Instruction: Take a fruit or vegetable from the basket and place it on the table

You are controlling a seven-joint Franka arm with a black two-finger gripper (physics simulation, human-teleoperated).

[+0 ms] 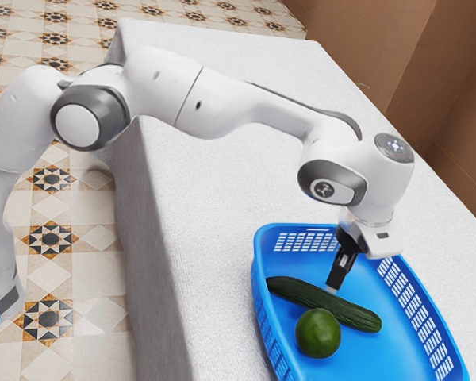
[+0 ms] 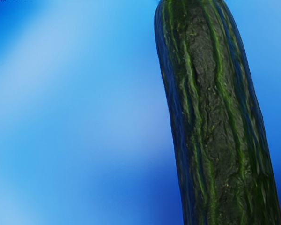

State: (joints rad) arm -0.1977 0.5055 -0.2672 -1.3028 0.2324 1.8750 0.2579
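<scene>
My gripper (image 1: 333,287) points down into the blue basket (image 1: 263,305), its tip right at the far edge of the dark green cucumber (image 1: 321,300). Whether it touches the cucumber I cannot tell. The cucumber lies slantwise on the basket's floor, one end near the wall. A round green fruit (image 1: 318,333) rests close beside it, on the side away from my hand. In the wrist view the ridged cucumber (image 2: 215,117) looms large and close, with blue basket floor (image 2: 84,117) around it.
The basket stands on the white-covered table (image 1: 214,190), its slotted walls rising around the gripper. The table's long edge runs along the exterior view's left side, above a tiled floor (image 1: 71,270). A brown wall (image 1: 381,48) stands beyond the table.
</scene>
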